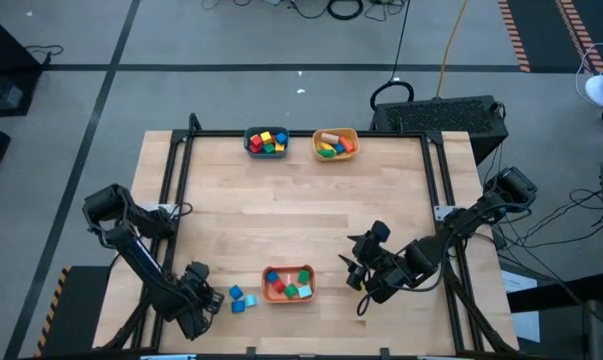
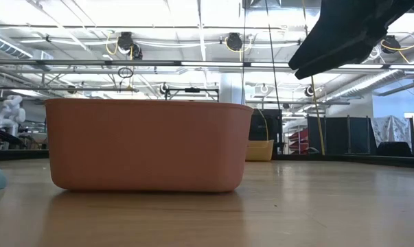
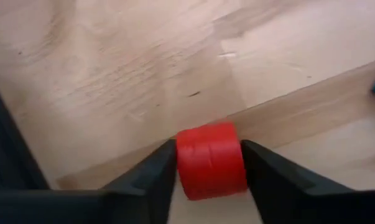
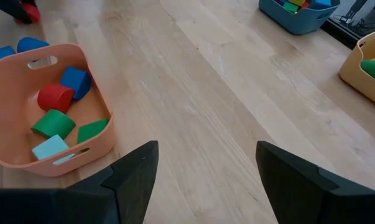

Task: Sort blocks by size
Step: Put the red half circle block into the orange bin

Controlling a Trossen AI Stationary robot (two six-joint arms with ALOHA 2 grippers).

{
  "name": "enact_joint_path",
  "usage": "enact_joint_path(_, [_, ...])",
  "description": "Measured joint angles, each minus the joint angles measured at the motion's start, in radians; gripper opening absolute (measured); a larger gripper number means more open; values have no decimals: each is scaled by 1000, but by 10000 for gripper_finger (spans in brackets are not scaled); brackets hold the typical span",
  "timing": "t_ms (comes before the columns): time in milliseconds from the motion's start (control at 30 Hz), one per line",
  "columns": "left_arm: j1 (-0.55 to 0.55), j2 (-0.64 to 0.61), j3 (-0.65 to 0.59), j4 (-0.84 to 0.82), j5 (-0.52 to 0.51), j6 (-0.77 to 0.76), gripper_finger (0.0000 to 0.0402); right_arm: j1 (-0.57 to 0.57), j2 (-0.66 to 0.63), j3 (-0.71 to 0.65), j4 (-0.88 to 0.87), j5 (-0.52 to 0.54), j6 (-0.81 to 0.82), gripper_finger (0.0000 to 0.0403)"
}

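A small red block (image 3: 211, 160) with a rounded top sits on the wooden table near its near left corner. My left gripper (image 3: 209, 163) (image 1: 196, 292) stands over it, pointing down, shut on it. The right wrist view shows this block (image 4: 29, 12) far off. Two blue blocks (image 1: 241, 298) lie on the table between my left gripper and the orange bowl (image 1: 288, 284). That bowl holds red, blue, green and light blue blocks (image 4: 56, 109). My right gripper (image 4: 206, 180) (image 1: 357, 272) hangs open over bare wood to the right of the orange bowl. My left gripper pinches the red block by two opposite sides (image 3: 183, 168), one finger (image 3: 153, 174) on each. The fingers come from above, pointing down. The block rests on the table.
A teal bowl (image 1: 266, 142) and a yellow bowl (image 1: 335, 143), both with blocks in them, stand at the table's far edge. The middle of the table is bare wood. In the low view the orange bowl's wall (image 2: 148, 144) fills the near ground.
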Motion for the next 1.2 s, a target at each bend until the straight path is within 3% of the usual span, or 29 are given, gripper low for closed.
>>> enact_joint_path(100, [2,0,-1,-5,-33,12,135,0,0,0,0,0,1,256])
enact_joint_path(267, [4,-3,-2,-20,-60,33,134,0,0,0,0,0,1,256])
enact_joint_path(433, [34,-45,43,-151,-75,86,134,0,0,0,2,-1,2,256])
enact_joint_path(633, [109,-100,134,-255,-188,256,134,0,0,0,8,0,2,256])
enact_joint_path(900, [251,-108,221,-233,-320,540,134,-24,12,0,8,0,0,256])
enact_joint_path(1200, [390,-108,240,-15,-360,827,134,-42,63,0,11,-27,-4,256])
